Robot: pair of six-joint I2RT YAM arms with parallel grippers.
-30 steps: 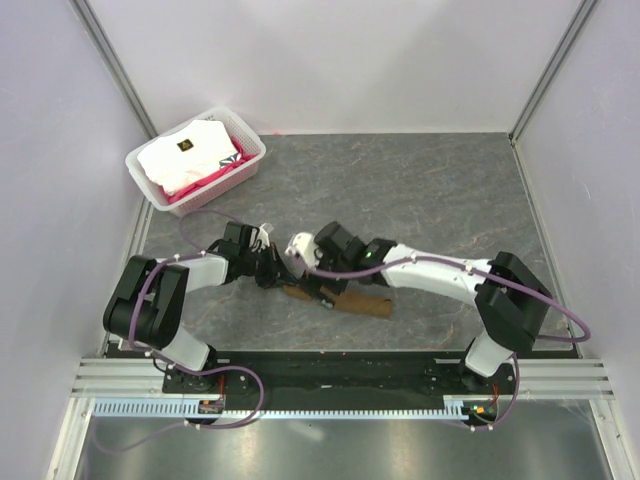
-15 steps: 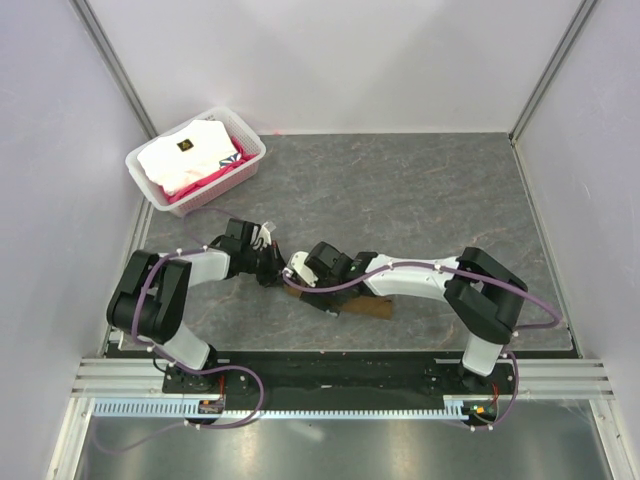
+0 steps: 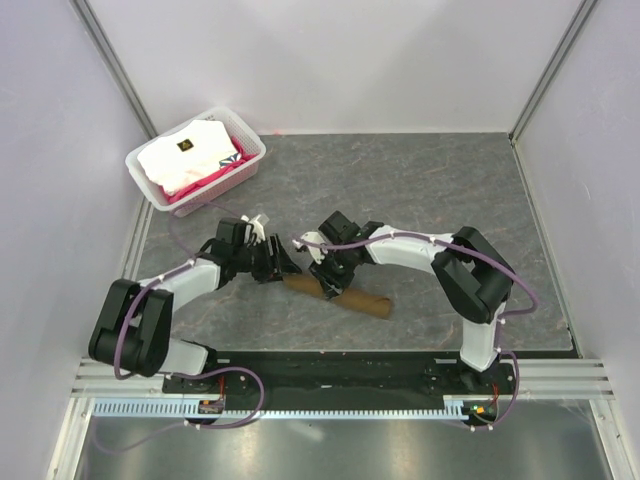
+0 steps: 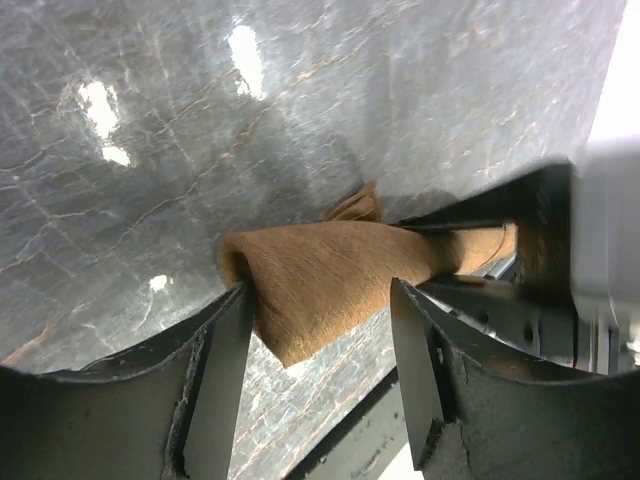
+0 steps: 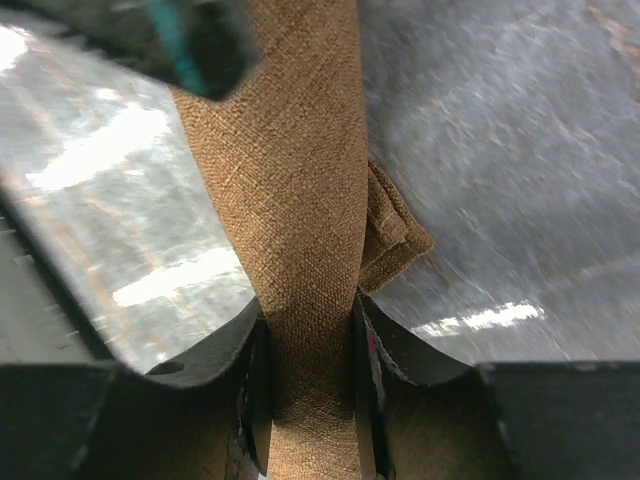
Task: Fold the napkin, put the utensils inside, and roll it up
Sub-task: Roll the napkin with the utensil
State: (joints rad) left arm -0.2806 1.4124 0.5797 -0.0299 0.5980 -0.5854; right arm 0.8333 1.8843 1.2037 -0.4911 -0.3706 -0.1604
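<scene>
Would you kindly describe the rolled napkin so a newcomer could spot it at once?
On the dark marbled table, look toward the near edge, slightly left of centre. The napkin lies there as a brown rolled tube; the only other cloths are white and pink, folded in the far-left basket.

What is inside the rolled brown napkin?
Only brown fabric shows: the napkin lies rolled on the table, and its open end looks dark. Whether a utensil lies inside is hidden by the cloth.
</scene>
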